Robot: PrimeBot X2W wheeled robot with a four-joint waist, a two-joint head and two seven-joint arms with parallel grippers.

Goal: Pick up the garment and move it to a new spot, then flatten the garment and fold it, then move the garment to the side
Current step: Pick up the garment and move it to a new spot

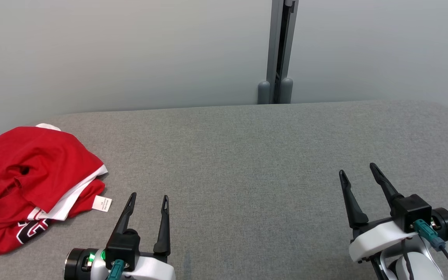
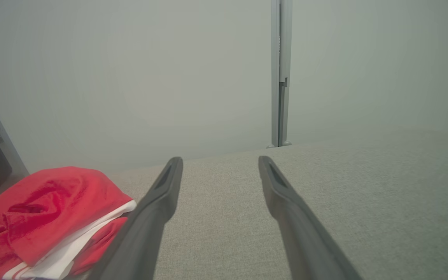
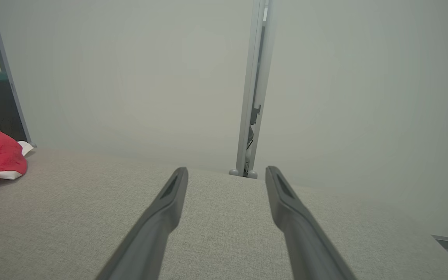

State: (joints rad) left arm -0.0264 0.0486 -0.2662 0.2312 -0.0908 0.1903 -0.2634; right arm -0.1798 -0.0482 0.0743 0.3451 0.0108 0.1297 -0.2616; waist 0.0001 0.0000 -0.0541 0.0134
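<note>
- The garment (image 1: 33,182), red with white trim, lies crumpled in a heap at the left edge of the table (image 1: 247,175). Its white label (image 1: 102,203) pokes out toward the middle.
- The left gripper (image 1: 149,196) hovers near the front edge, just right of the heap. Its fingers are spread wide with nothing between them.
- The right gripper (image 1: 357,169) hangs toward the front-right corner, well apart from the garment, and is likewise wide open and empty.
- The step in hand looks like the first pick-up, since nothing is gripped yet.
- The left arm is the natural one to reach. It should swing left and come down over a raised ridge of the heap, not the thin trim or the label.
- The fingers should close on bunched cloth above the table, so the tips do not dig into the grey covering.
- Lift until the trailing cloth clears the table, then carry it toward the bare middle, where both arms can reach it for flattening.
- The heap sits right at the left edge, so dragging instead of lifting could tip it off.
</note>
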